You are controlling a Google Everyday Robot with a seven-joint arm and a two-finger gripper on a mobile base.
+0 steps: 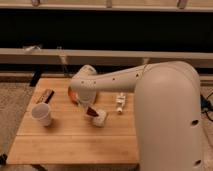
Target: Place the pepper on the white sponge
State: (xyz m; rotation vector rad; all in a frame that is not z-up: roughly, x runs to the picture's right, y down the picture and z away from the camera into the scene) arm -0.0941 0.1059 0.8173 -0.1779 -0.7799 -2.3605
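One arm (125, 80) fills the right half of the frame for you: its bulky white body stands at the right edge, and its forearm reaches left across the wooden table (75, 142) to a bend just left of centre. From that bend the gripper (89, 106) points down toward the middle of the tabletop. At its tip you see the pepper (92, 111), a small dark red shape overlapping the upper left edge of the white sponge (101, 119) in view. The sponge sits near the centre of the table, slightly below and right of the gripper. You cannot tell whether the gripper is clamped on the pepper or apart from it; the two run together in this view.

Around them, the white cup (42, 114) stands upright at the left of the table, well apart from the sponge. Above the cup, nearer the table's far left corner, lies the dark brown bar (45, 96). An orange bowl (71, 94) shows only as a sliver behind the arm's bend. Right of the sponge, close by but not touching, lies the slim white tube (120, 103).
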